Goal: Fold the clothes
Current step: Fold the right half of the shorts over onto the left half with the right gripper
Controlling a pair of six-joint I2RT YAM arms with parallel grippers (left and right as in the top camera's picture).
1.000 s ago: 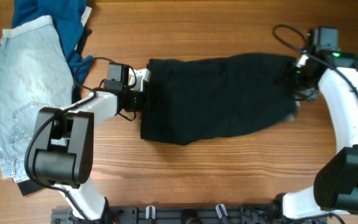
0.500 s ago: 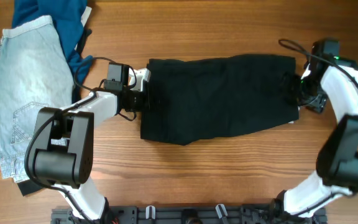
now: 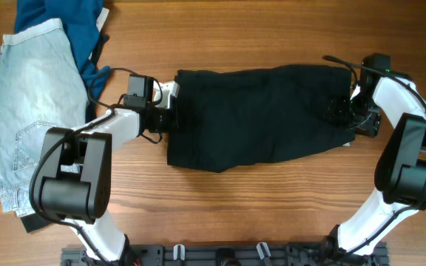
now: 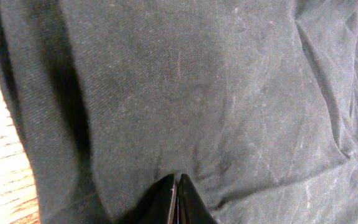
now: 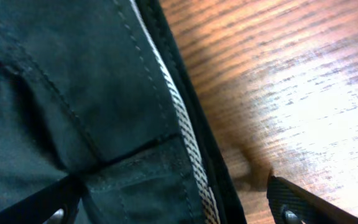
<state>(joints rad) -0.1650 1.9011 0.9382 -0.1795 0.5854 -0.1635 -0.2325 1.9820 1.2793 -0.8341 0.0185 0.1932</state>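
The black shorts (image 3: 257, 114) lie spread flat across the middle of the table. My left gripper (image 3: 170, 118) sits at their left edge. In the left wrist view it (image 4: 177, 198) is shut, its tips pressed together on the black cloth (image 4: 197, 93), with creases running to the tips. My right gripper (image 3: 348, 112) is at the shorts' right edge. In the right wrist view it (image 5: 176, 208) is open and straddles the waistband (image 5: 123, 112), where a grey-white woven drawstring (image 5: 188, 140) runs along the edge. One finger is over the cloth and the other finger (image 5: 300, 202) is over bare wood.
Pale denim shorts (image 3: 32, 111) lie on a dark blue garment (image 3: 58, 18) at the table's left side, close behind my left arm. Bare wooden table (image 3: 272, 207) shows in front of the black shorts, and more of it (image 5: 291, 74) lies beside the waistband.
My right gripper has come down from the shorts' far right corner, turned inward and now sits over the waist edge. The left gripper and the shorts have not moved.
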